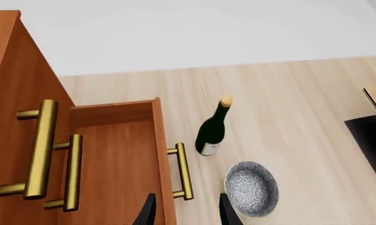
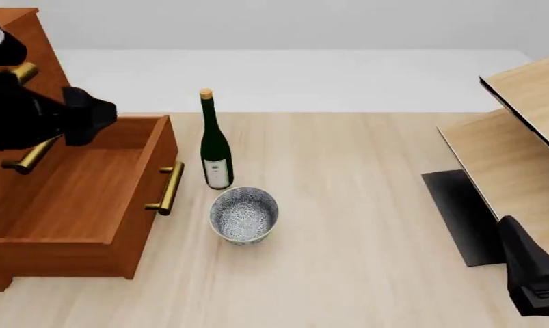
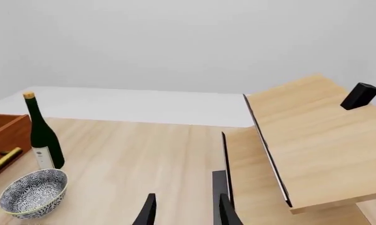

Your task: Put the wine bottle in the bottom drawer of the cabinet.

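At the far left of the pale wooden desk (image 2: 366, 225), the large reddish-brown wooden cabinet (image 2: 1, 27) has its wide, deep bottom drawer (image 2: 74, 198) pulled out, brass bar handle (image 2: 169, 188) facing the open desk. The left gripper (image 1: 186, 211) hangs above the drawer front, jaws apart and holding nothing. Just beside the handle stands the tall, slim dark green glass wine bottle (image 2: 215, 147), upright, cork on top. Near its base sits a round blue-patterned bowl (image 2: 244, 214); whether they touch I cannot tell. Glass is stiff, slick, fairly heavy and breakable, and the bottle looks tippy; I would clamp the straight body about the white label. Far right, the right gripper (image 3: 184, 211) waits by slanted light-wood panels (image 2: 520, 137), jaws parted, empty.
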